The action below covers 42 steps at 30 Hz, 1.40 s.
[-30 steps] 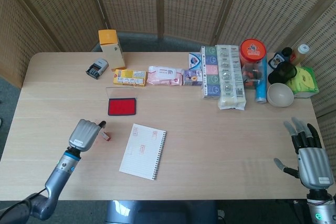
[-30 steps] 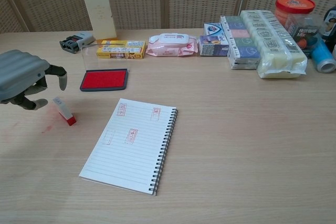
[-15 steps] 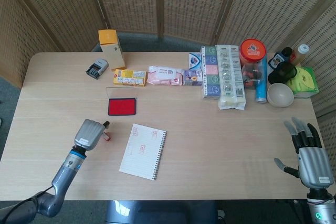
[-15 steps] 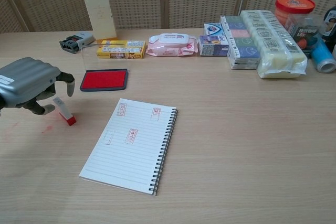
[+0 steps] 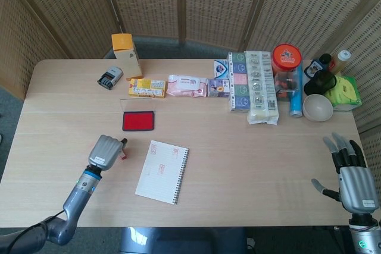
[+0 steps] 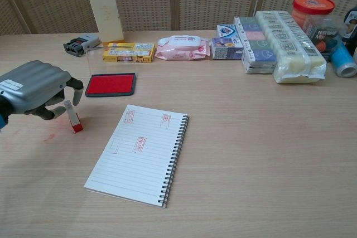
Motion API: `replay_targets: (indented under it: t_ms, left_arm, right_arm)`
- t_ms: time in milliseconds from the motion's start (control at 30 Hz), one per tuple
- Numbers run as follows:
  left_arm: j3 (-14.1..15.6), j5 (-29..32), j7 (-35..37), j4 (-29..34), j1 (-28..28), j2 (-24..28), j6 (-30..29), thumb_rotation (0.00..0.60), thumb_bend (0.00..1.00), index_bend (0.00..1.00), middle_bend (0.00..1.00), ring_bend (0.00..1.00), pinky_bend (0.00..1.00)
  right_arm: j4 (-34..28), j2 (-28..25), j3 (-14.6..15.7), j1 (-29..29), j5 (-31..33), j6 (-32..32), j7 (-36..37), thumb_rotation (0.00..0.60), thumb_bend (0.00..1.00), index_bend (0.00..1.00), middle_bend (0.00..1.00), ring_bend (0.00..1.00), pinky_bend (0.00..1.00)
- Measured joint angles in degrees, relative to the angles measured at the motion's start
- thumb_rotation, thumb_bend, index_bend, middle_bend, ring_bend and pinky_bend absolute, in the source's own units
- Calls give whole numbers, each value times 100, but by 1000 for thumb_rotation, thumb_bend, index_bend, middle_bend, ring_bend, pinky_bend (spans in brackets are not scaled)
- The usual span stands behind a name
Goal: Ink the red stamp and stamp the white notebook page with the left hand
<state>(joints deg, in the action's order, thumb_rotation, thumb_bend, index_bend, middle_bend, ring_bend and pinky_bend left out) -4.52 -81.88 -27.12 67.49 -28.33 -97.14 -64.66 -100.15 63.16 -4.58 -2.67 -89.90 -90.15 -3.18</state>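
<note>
The red stamp (image 6: 73,118) stands nearly upright on the table, its red base down, just left of the white notebook (image 6: 139,154). My left hand (image 6: 34,86) has closed in on it; thumb and a finger pinch its white top. In the head view the stamp (image 5: 123,154) peeks out at the right edge of my left hand (image 5: 105,150). The notebook (image 5: 162,171) lies open and bears a few red stamp marks. Behind the stamp lies the open red ink pad (image 6: 110,85) (image 5: 138,121). My right hand (image 5: 351,182) rests open at the table's near right edge.
Along the back stand a tall carton (image 6: 104,4), a dater stamp (image 6: 80,43), a yellow box (image 6: 128,53), a wipes pack (image 6: 182,47), tablet packs (image 6: 281,43) and a red-lidded jar (image 6: 312,12). A white bowl (image 5: 317,107) sits at the far right.
My left hand has moved right and closed around the stamp. The stamp has gone from leaning to nearly upright. The right hand has not moved.
</note>
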Motion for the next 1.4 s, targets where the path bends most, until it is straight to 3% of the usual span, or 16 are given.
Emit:
replay_targets:
  t_ms: [833,1167,1400]
  left_arm:
    - [18,-7,-230,226,-80,191,-152,600,390,653,1000,1000,1000]
    - [-420,314,-339,611,-317,575,-44,600,392,653,1000,1000,1000]
    - [-717,656,-363,461,-686,651,374,600,391,653,1000,1000,1000]
  right_arm:
    - [-73,-62,23,-2,49,69,34,600,80,0,0,14,0]
    - [-47,-42,9,-35,125,152,-6,600,81,0,0,16,0]
    - [-102,-37,-4,-77,249,285,-76,600,81,0,0,16,0]
